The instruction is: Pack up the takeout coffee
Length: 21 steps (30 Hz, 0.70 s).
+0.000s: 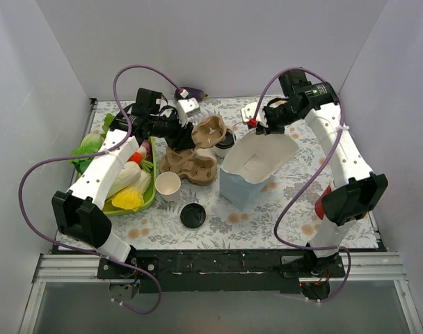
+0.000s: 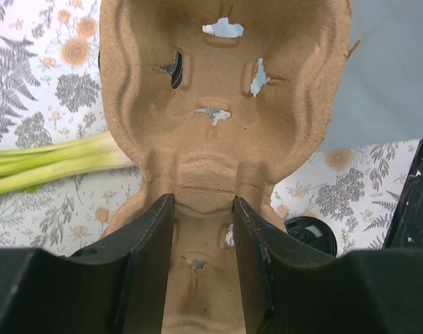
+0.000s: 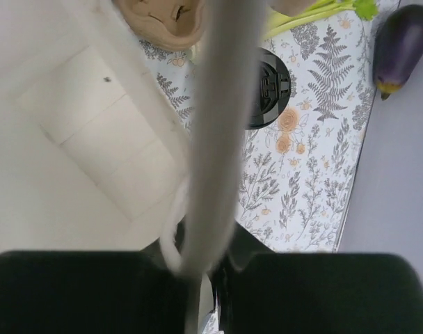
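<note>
The takeout coffee (image 1: 226, 140) stands on the table between the cup carrier and the bag. Its black dome lid shows, also in the left wrist view (image 2: 310, 234) and the right wrist view (image 3: 268, 85). My left gripper (image 1: 181, 132) is shut on a brown pulp cup carrier (image 1: 211, 130), gripping its middle ridge (image 2: 203, 202) and holding it tilted above the table. My right gripper (image 1: 265, 126) is shut on the handle of an open white paper bag (image 1: 255, 165); the handle runs between its jaws.
A second brown carrier (image 1: 189, 166) lies left of the bag. A lidless white cup (image 1: 168, 184) and a loose black lid (image 1: 193, 216) sit in front of it. A green tray (image 1: 147, 198) of vegetables is at left, an eggplant (image 1: 192, 92) at the back.
</note>
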Tool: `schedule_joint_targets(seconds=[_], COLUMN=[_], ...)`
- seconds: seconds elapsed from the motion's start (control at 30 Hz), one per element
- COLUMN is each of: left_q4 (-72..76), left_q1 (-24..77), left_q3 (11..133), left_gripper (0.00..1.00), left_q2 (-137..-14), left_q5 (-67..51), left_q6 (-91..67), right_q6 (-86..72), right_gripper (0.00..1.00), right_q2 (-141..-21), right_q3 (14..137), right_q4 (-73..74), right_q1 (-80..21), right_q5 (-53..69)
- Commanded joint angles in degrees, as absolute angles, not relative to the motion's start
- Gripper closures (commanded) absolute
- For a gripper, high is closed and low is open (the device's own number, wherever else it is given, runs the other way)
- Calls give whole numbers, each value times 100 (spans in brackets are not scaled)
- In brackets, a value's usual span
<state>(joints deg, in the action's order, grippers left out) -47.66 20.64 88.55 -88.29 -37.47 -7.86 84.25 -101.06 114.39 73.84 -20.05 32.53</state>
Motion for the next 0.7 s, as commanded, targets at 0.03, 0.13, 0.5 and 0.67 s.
schedule_joint_targets(seconds=[0.03,0.13,0.5,0.67], left_q4=[-4729,-4798,-4131,-2755], left_q1=[2136,2171,2487,2715], left_q3=[9377,9711,9615,9310], left_gripper=[100,100,100,100], left_q2=[-8639,-8727,-7963,-7525], left_q5=[-4166,-4184,-4807,-5019], left_q6=[-1010,-1344,-2908,-3978], right_q6=[7964,7455,6347,4792], right_gripper=[99,99,99,99], right_q2=[-9387,-9168,-7604,-7401], right_q3=[10961,10741,9475,9352], right_q4=[7497,7488,7488,7067], right_q1=[-2048,-2048,-2039,-2022], right_q5=[3375,3157,2619,2347])
